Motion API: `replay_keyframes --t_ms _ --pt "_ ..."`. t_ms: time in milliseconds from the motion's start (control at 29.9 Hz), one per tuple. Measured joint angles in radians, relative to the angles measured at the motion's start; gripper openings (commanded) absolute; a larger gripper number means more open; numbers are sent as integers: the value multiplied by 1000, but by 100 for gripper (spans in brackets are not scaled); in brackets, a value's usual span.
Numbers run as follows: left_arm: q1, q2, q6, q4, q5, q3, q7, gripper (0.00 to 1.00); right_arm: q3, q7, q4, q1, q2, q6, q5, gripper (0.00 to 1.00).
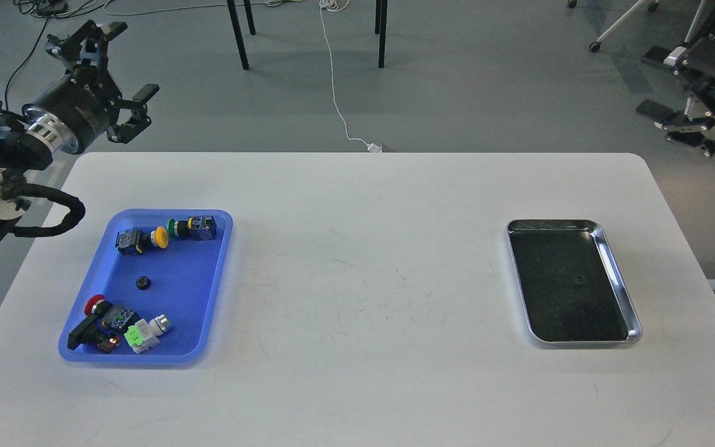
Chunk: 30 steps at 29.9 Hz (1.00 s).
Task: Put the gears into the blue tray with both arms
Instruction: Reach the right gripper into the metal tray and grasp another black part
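Observation:
The blue tray (187, 298) lies at the table's left side. One gear (142, 283), a tiny black toothed disc, rests on its floor near the middle, apart from the switches. A second small dark round gear (578, 280) shows faintly on the steel tray's dark bottom. My left gripper (126, 65) hangs high beyond the table's far left corner, open and empty, well away from the blue tray. Off the far right corner my right gripper (656, 84) is also raised, its fingers spread with nothing between them.
Coloured push-button switches lie in the blue tray: yellow (159, 236) and green (174, 228) at the back, red (92, 305) and lime (137, 338) at the front. The steel tray (618, 279) sits at the right. Chair legs and cables stand on the floor behind.

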Motion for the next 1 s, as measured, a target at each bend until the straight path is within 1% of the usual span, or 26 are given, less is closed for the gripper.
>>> replay_keyframes --t_ms 67,167,267,368,434,535,635,702,835,902,1003 --pt "6 -5 -23 4 -62 -36 0 98 -4 -6 27 15 20 0 -131 98" --pt "16 -5 -32 4 -140 -79 -2 98 -59 -8 72 45 46 0 -299 98" --pt "20 2 -32 -2 -171 -93 -2 98 -222 -8 83 131 90 0 -425 98" --pt "20 12 -37 -5 -177 -99 -1 98 -424 -6 70 249 152 0 -498 96" --pt "21 17 -38 -6 -177 -100 1 98 -548 -4 37 306 208 0 -528 92" --pt "22 18 -39 -5 -177 -104 1 98 -664 -2 -48 330 286 0 -569 90" --pt "22 14 -39 -6 -177 -111 0 98 -723 -2 -117 313 349 0 -613 85" --pt "22 15 -39 -7 -177 -114 -3 98 -749 -2 -144 301 381 -1 -636 77" --pt "24 21 -39 -7 -177 -115 -6 98 -800 -2 -171 281 429 -1 -653 67" --pt "24 23 -39 -7 -177 -115 -7 98 -825 -3 -176 278 439 -1 -669 64" --pt "26 23 -39 -7 -177 -115 -7 98 -849 -4 -179 277 434 -1 -713 63"
